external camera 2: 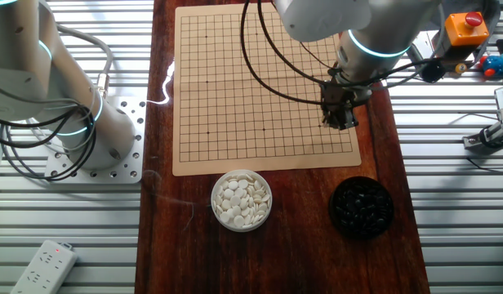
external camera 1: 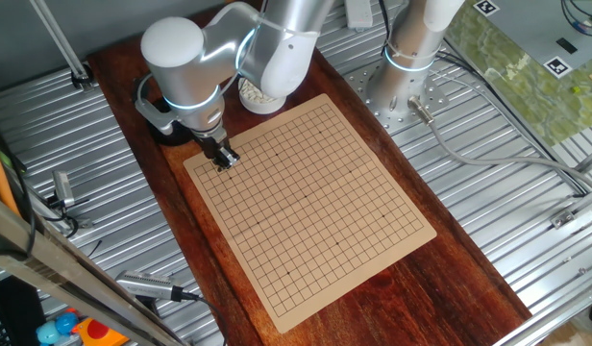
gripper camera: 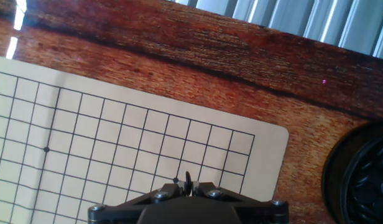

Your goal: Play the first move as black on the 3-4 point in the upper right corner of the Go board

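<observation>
The tan gridded board [external camera 1: 310, 202] lies on the dark wooden tabletop; it also shows in the other fixed view [external camera 2: 260, 90] and the hand view [gripper camera: 117, 143]. My gripper [external camera 1: 226, 160] hangs low over the board's corner nearest the black bowl, seen too in the other fixed view [external camera 2: 341, 121]. In the hand view the gripper [gripper camera: 188, 186] is shut on a small black stone [gripper camera: 188, 181], held edge-on between the fingertips just above the grid, beside a star dot [gripper camera: 175, 180]. No stones lie on the board.
A round black bowl of black stones [external camera 2: 362, 207] and a white bowl of white stones [external camera 2: 242, 200] stand off the board's near edge. The black bowl's rim [gripper camera: 359, 177] shows at right in the hand view. The arm base [external camera 2: 96, 155] is bolted at the left.
</observation>
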`<control>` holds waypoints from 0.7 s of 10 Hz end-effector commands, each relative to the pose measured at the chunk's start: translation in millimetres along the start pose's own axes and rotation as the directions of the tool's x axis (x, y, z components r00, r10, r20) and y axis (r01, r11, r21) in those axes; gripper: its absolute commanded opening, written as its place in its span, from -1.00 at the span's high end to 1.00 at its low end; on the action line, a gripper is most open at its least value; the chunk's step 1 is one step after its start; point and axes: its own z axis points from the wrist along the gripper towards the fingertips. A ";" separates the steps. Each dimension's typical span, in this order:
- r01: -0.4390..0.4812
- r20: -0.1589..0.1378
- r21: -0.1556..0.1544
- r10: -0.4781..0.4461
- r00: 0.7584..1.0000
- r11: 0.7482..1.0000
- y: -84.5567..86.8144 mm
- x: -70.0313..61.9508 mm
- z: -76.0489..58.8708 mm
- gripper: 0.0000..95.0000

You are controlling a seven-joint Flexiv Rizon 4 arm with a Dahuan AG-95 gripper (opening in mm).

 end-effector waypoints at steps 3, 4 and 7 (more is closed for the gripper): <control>0.003 0.006 -0.001 -0.003 1.000 1.000 -0.1 1.0 0.8 1.00; 0.008 0.012 -0.014 -0.008 1.000 1.000 -0.1 1.0 0.8 1.00; 0.032 0.001 -0.025 -0.032 1.000 0.999 -0.1 1.0 0.8 1.00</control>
